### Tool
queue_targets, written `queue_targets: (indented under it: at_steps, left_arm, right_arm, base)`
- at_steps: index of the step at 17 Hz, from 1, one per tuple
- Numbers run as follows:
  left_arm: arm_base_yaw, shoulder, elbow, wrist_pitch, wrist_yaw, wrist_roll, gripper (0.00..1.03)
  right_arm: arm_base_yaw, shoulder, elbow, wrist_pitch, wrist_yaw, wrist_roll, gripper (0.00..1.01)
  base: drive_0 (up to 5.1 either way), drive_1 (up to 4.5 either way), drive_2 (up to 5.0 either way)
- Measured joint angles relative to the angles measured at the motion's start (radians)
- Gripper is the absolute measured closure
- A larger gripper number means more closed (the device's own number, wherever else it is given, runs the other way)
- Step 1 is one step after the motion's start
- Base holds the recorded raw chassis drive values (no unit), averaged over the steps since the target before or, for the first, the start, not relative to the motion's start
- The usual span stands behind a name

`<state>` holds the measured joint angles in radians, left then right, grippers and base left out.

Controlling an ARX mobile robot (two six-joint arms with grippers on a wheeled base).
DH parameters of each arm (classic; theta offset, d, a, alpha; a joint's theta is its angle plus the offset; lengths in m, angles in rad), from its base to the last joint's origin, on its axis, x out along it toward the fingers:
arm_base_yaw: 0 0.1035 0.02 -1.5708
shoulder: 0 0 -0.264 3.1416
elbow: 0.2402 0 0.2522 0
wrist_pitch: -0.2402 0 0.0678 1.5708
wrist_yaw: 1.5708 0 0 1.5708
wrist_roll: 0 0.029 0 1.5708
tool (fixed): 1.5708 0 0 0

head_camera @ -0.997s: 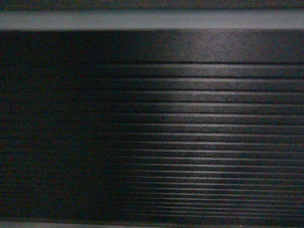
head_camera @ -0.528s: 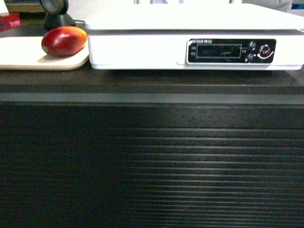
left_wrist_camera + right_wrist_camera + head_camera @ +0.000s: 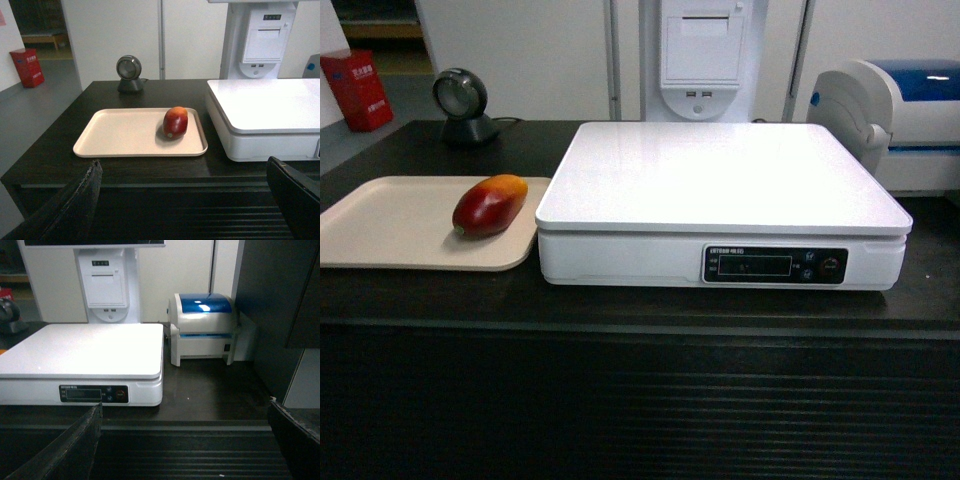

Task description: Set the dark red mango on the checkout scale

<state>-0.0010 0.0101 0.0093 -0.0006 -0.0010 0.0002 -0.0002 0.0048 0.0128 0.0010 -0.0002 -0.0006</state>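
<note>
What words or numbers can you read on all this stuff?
None can be read for sure.
Scale: white lettering above the display, too small and blurred.
Red box: markings on its front, too blurred.
White printer unit: a small dark label at its top, unreadable.
Mango, tray: no writing visible.

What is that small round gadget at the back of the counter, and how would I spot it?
Start at the big white scale on the black counter, then look left to the beige tray holding the mango. Behind the tray, near the counter's back edge, stands the gadget: a dark round head on a squat base, the only black item there.
</note>
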Motion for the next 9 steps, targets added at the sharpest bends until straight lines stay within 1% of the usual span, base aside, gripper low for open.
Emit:
queue_targets:
  at_steps: [9]
  left_arm:
    - [0.000,0.000,0.000,-0.002,0.001,0.000,0.05]
  right_arm:
    - [0.000,0.000,0.000,-0.005,0.000,0.000,0.03]
  base:
    - [0.0,0.00,0.0]
